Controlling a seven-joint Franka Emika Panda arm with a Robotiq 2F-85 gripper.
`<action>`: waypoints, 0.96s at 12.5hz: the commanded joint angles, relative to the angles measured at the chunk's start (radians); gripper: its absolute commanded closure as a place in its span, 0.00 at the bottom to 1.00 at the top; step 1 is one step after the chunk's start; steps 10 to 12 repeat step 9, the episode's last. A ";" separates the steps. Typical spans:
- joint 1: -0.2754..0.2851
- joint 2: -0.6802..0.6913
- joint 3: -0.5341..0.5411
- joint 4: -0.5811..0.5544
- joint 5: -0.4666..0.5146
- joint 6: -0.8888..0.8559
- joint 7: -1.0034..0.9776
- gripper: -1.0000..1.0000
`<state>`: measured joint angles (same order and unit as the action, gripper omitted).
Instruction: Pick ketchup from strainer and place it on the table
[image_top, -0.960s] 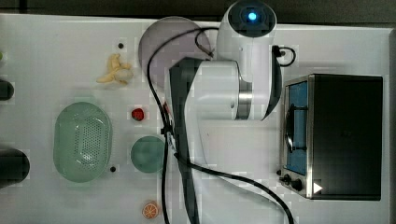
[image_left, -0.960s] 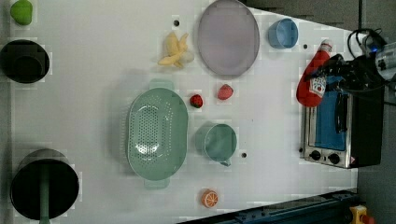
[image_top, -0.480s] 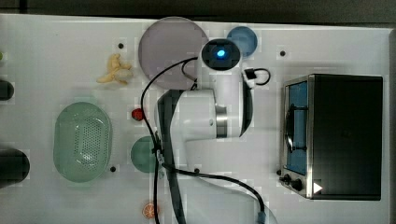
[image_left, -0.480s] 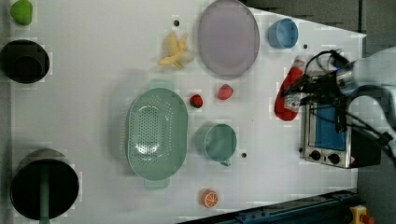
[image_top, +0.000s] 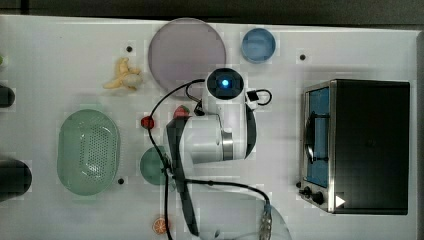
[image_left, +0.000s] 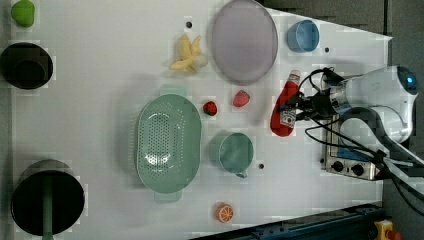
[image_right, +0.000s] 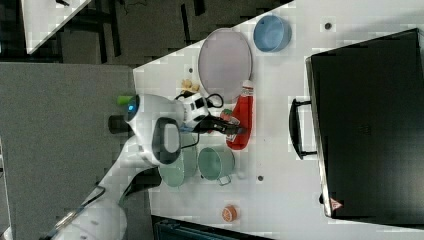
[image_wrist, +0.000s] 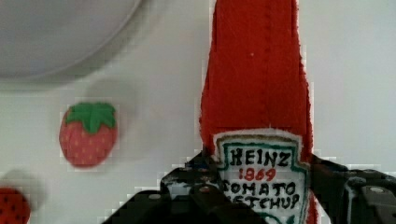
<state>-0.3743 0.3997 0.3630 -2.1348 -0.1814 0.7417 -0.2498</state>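
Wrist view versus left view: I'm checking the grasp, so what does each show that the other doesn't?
Wrist view alone: the ketchup's label lettering, with the gripper clamped at the label, and the pink strawberry's seeds.

Left view alone: the empty strainer, green cup, banana, blue bowl and orange slice.

Both: ketchup held above the table, beside the plate.

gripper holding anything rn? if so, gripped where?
Yes: the gripper holds the ketchup, jaws closed across the labelled lower body, cap end free. The strainer sits empty.
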 joint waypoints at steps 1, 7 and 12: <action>-0.013 0.038 -0.044 -0.027 -0.008 0.107 -0.044 0.27; -0.012 -0.076 -0.036 0.017 -0.013 0.068 -0.040 0.00; -0.012 -0.161 -0.021 0.089 0.004 -0.047 -0.023 0.00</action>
